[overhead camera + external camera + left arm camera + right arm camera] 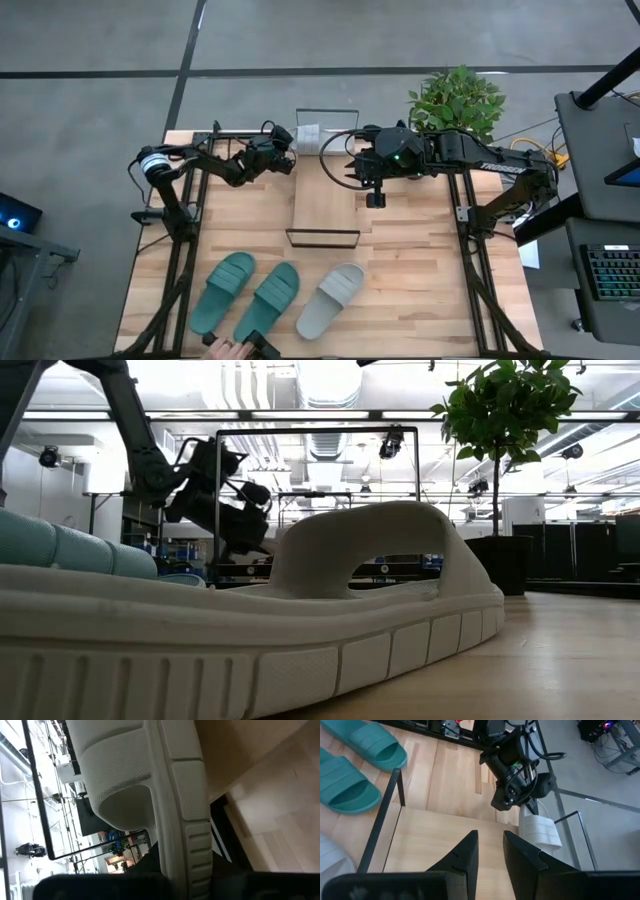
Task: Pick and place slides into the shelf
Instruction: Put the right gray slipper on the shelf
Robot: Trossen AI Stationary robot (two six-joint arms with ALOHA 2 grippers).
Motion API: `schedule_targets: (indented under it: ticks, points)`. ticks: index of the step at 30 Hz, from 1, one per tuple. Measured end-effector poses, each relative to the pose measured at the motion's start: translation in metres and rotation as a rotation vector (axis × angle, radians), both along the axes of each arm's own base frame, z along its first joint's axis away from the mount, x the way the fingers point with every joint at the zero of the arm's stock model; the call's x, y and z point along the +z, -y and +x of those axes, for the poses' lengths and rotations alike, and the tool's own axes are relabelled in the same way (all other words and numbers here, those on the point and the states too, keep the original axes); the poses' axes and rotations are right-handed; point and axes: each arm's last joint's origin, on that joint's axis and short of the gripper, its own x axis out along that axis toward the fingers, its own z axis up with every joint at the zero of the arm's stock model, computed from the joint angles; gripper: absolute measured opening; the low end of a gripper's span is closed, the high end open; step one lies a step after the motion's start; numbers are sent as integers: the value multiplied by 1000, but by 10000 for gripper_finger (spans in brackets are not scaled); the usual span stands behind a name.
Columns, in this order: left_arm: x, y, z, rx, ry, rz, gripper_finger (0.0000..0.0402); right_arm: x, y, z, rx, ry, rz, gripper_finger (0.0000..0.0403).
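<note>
Left gripper [284, 148] is clamped on the rim of a pale grey slide [540, 831], up at the far-left corner of the shelf [325, 205]. The plank runs near-to-far, so the free top lies straight to the near side of the held slide. Left arm is clearly the closer one. Right gripper [490, 839] hovers over the plank's right edge, fingers slightly apart, empty. Teal pair [245, 295] and second grey slide [332, 300] sit near, well apart from both arms. Held slide mostly hidden from above, so I can't tell which way its long axis points. A person's hand [226, 348] is cut off at the near edge.
</note>
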Motion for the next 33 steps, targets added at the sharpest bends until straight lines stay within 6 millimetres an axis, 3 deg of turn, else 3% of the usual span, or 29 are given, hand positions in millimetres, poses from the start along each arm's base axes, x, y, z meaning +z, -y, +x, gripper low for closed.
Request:
schedule_targets:
  ticks: [8,21,33]
  points:
    - [-3,-3,-1,28,-29,9,17,0,0,0,0,-1,0,82]
    - [-10,-3,-7,89,-99,-50,137,-2,0,0,-4,-8,6,82]
    - [-6,-4,-9,169,-112,-22,193,-6,0,-1,-5,-37,8,82]
